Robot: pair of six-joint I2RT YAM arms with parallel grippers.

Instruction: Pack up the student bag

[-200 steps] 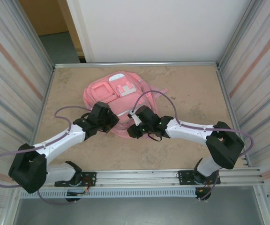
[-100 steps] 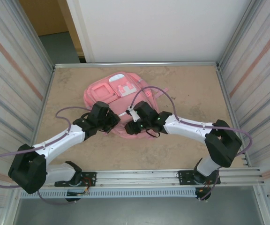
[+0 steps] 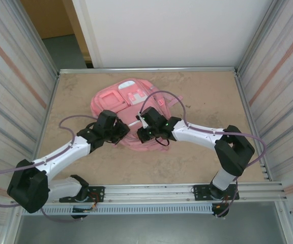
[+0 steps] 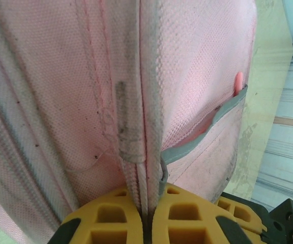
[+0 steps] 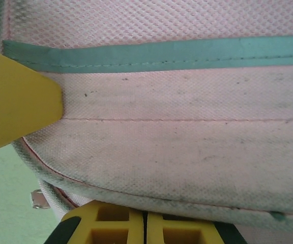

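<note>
Lying flat on the tan table (image 3: 207, 96), left of centre toward the far edge: the student bag (image 3: 110, 99), pink weave, scuffed, with grey-trimmed pockets and a white patch at its far end. Clamped tight on a raised seam fold of it: the left gripper (image 4: 145, 206). Pressed together right against its piped lower edge: the right gripper (image 5: 145, 221); cannot tell whether any cloth is pinched. Bare tabletop to the right and near side; ribbed walls (image 3: 14, 76) close at both flanks.

From above, the student bag's (image 3: 131, 96) near edge shows on the near side of the left gripper (image 3: 119, 130) and right gripper (image 3: 143, 133). In both wrist views its fabric is cut off on some sides.
</note>
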